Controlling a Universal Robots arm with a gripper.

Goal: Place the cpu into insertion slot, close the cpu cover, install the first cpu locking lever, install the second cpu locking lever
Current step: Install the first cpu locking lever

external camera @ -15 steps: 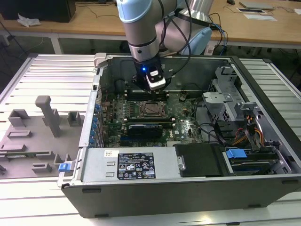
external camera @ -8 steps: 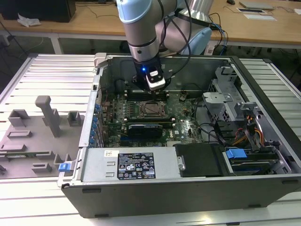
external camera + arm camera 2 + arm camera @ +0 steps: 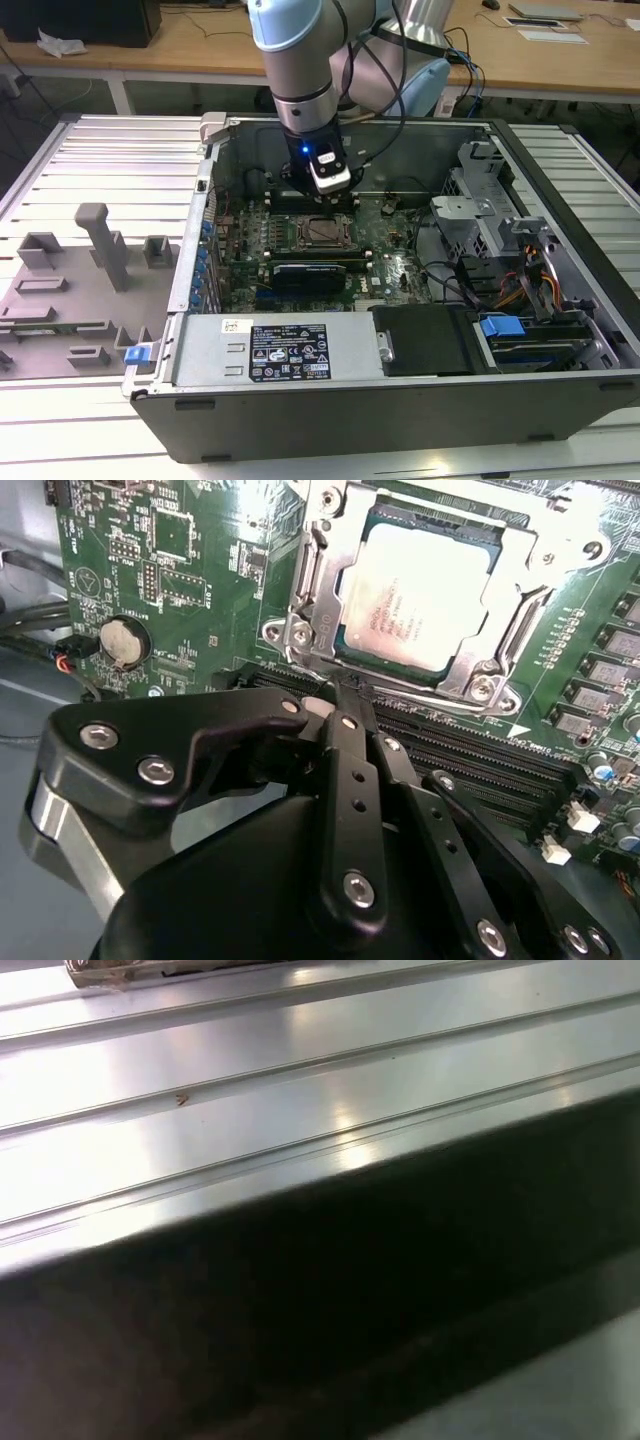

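The open grey metal computer case (image 3: pixel 560 390) holds the green circuit board (image 3: pixel 180 570). The black gripper (image 3: pixel 335 695), fingers pressed together and pinching nothing, hovers just beside the silver metal-framed cpu cover (image 3: pixel 320 570), which lies closed over the silver-grey square cpu (image 3: pixel 415 595) seated in its socket.

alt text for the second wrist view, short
The cpu sits in its socket on the green board with the silver cover closed around it. The black pincer hangs close over the socket's near edge, fingers together.
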